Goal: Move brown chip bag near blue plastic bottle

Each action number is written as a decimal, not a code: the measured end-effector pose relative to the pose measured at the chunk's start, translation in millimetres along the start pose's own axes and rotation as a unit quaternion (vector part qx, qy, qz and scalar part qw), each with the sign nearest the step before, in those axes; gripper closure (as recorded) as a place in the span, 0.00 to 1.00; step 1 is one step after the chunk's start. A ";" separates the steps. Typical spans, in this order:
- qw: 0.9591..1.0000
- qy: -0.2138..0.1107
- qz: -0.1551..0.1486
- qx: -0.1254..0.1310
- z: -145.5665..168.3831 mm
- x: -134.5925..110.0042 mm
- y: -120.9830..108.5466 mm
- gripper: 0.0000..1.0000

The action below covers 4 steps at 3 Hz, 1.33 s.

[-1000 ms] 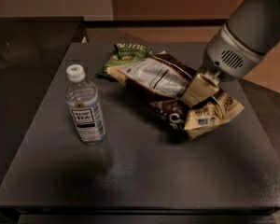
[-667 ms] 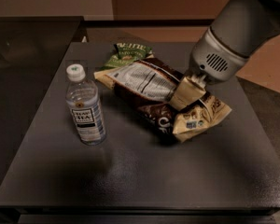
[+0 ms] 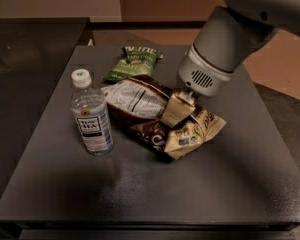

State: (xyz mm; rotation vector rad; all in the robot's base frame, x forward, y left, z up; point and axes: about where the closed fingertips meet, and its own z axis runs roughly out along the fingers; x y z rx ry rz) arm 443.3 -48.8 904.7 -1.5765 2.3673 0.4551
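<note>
Gripper (image 3: 177,111): positioned over the middle of the table (image 3: 140,199), slightly toward the right edge, at the end of the grey arm (image 3: 225,49) that descends from the far right corner. Its two cream fingers are partly open and still opening at the middle of the brown chip bag (image 3: 140,100); the grip is judged to be releasing the bag, with nothing else held. The bag is bunched at the fingers. Its white-label end stretches toward the left edge, and its cream end is crumpled on the side facing the near right corner. The label end lies just beside the shoulder of the blue plastic bottle (image 3: 91,116); whether the two touch cannot be told. The bottle stands upright, cap on, toward the left edge, about midway between the far and near edges. A green chip bag (image 3: 132,61) lies flat by the far edge, left of its middle, with its near end against or just under the brown bag. Progress, as judged: the bag is placed near the bottle, so the main step appears essentially complete. Outstanding: finishing the release of the bag and lifting the gripper clear. Count: one gripper, one brown chip bag, one bottle, one green chip bag, one table.
</note>
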 end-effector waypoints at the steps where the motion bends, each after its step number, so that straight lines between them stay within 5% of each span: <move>1: 1.000 -0.003 -0.009 -0.003 12.9 -8.5 0.5 0.36; 3: 1.000 -0.003 -0.010 -0.002 12.8 -9.5 2.0 0.00; 4: 1.000 -0.003 -0.010 -0.002 12.8 -9.5 2.0 0.00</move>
